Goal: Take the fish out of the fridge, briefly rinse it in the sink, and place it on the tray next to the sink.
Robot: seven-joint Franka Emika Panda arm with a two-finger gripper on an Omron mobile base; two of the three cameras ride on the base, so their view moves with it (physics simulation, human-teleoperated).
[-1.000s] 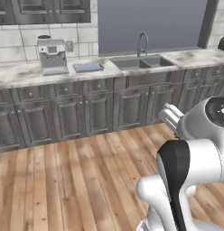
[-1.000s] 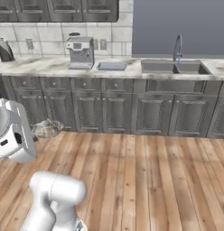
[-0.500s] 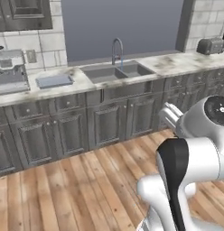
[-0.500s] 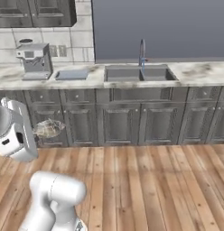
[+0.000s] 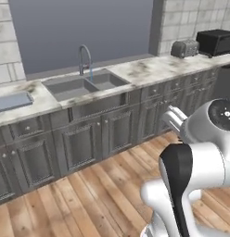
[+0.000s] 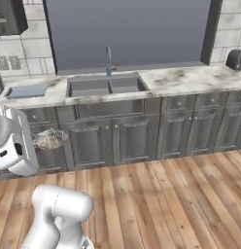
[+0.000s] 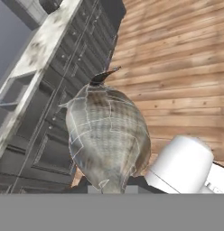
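Arm folded low and close to the base, wrist raised, hand aimed forward toward the dark grey cabinets (image 6: 137, 133). Gripper (image 6: 42, 141) held over the wood floor (image 6: 161, 194), short of the cabinet fronts, at about door height. Fish (image 7: 107, 135) clamped at its near end between the jaws, body projecting away from the hand, pointed far end (image 7: 105, 76) directed at the cabinet row. Jaws closed narrowly on the fish; fingertips mostly covered by the fish body in the hand view, so exact contact hard to judge. Same fish (image 6: 50, 139) visible in the right base view as a mottled grey shape beside the white wrist, in front of a cabinet door.

Double-basin sink (image 5: 82, 85) set in the marbled counter (image 6: 190, 80) ahead, curved faucet (image 5: 85, 58) standing behind the divider between the basins. Tray (image 5: 12, 101) lying on the counter beside the sink, cut off by the left frame edge in the left base view; seen whole but small in the right base view (image 6: 26, 91). Toaster (image 5: 184, 47) and a dark microwave-like box (image 5: 218, 41) on the far counter end, details too small to confirm. Fingers and fish blocked by the hand and wrist in the left base view.
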